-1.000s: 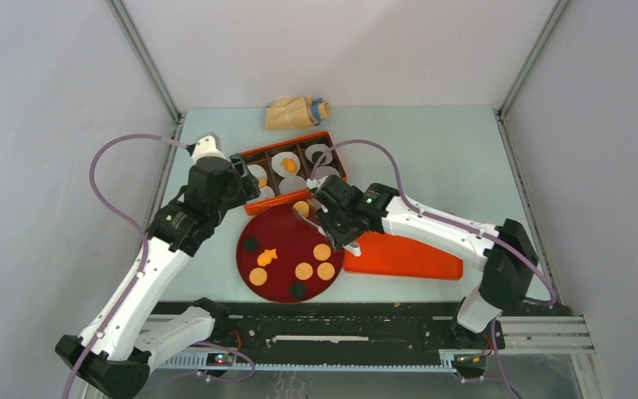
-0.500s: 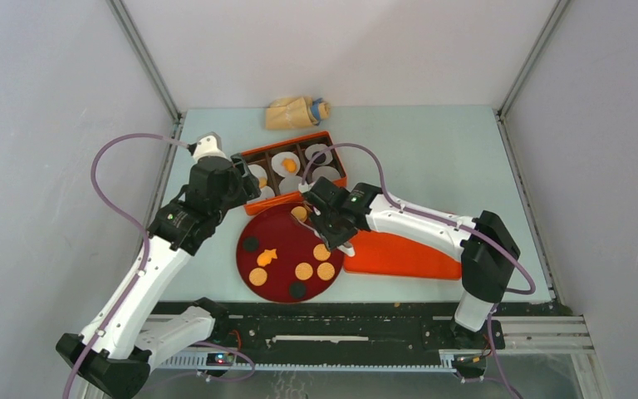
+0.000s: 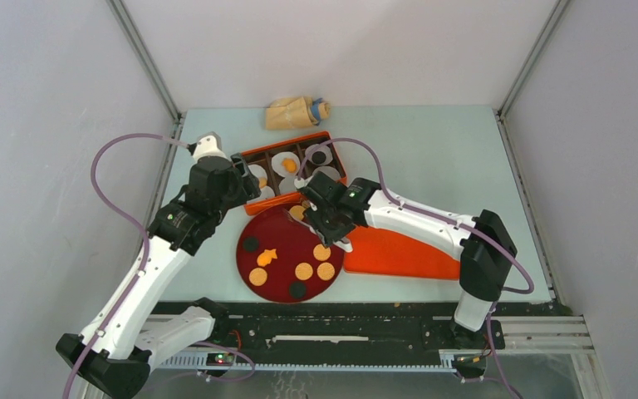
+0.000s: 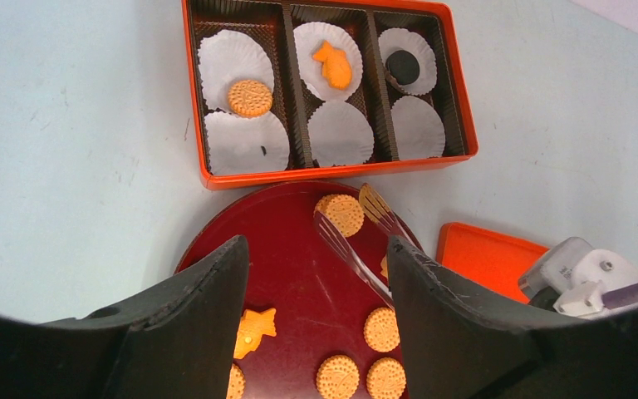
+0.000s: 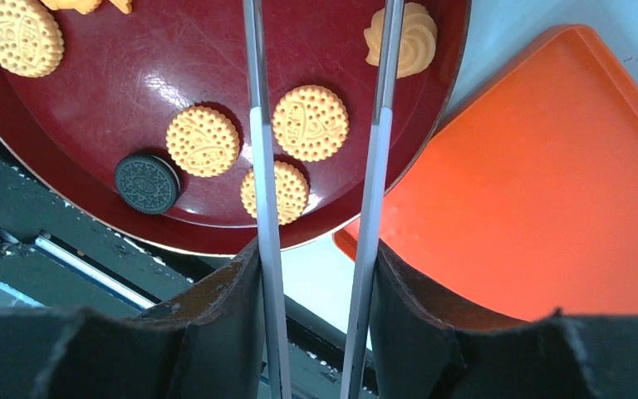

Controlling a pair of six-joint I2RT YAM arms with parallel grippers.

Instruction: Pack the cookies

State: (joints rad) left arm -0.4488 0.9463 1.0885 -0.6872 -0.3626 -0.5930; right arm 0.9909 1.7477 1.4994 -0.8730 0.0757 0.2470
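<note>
Overhead, the red plate (image 3: pixel 287 241) is sitting by the counter's near edge. Its far rim is lying just beside the orange box (image 3: pixel 285 144) and its right rim just beside the orange lid (image 3: pixel 407 258). Bare counter (image 3: pixel 449 158) is stretching from there to the right edge. Most cookies (image 3: pixel 303 270) are lying on the plate. The right gripper (image 3: pixel 324 224) is reaching over the plate, and the left gripper (image 3: pixel 241 189) is hovering at the box's left end.

Next, the left wrist camera is showing its jaws standing wide, gripping nothing. Three cookies are resting in the box's paper liners (image 4: pixel 339 133). Tongs (image 4: pixel 355 259) are straddling a tan cookie (image 4: pixel 341 214) near the plate's far rim.

Lastly, the right wrist camera is showing its fingers (image 5: pixel 216 324) squeezing the tongs' handles, the blades parted over the plate. The plate's rim is meeting the lid's edge.
</note>
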